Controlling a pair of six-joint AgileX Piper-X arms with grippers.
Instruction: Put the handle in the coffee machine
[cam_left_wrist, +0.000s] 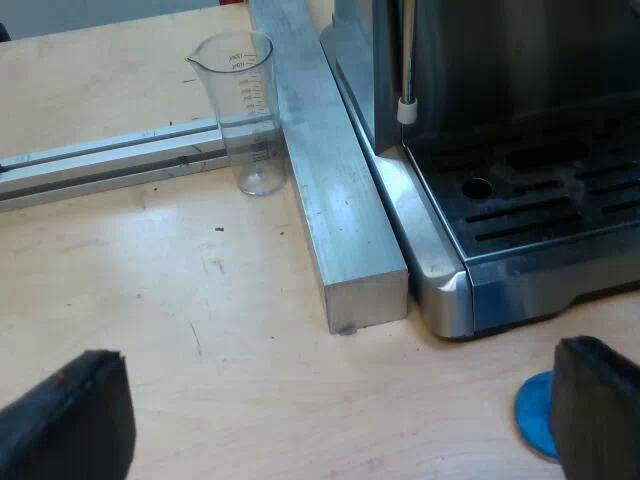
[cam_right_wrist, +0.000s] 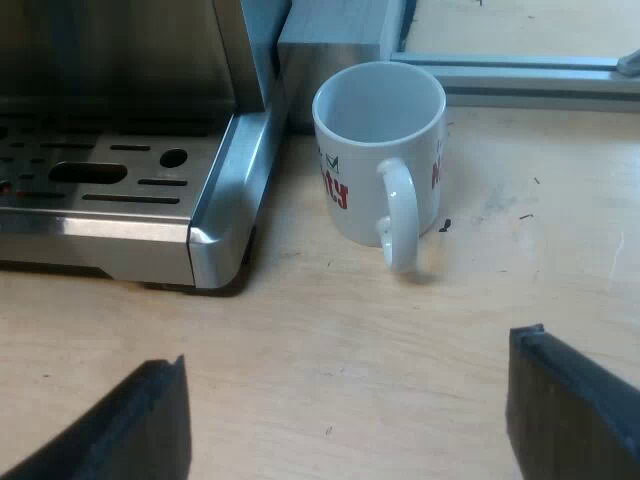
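Spread left gripper (cam_left_wrist: 330, 420) faces espresso machine (cam_left_wrist: 520, 200), probably tamper (cam_left_wrist: 533, 412).

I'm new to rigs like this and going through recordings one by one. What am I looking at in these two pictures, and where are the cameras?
Each picture comes from a camera on one robot arm's wrist, looking past that arm's own gripper; the big black shapes are its two fingers. In the left wrist view, the left gripper is open and empty above a light wooden table. Ahead stand a clear measuring glass, a grey square metal bar and a corner of the silver espresso machine with its slotted drip tray. A blue round tamper lies by one finger. In the right wrist view, the right gripper is open and empty. It faces a corner of the same machine and an upright, empty white mug with red lettering beside it.
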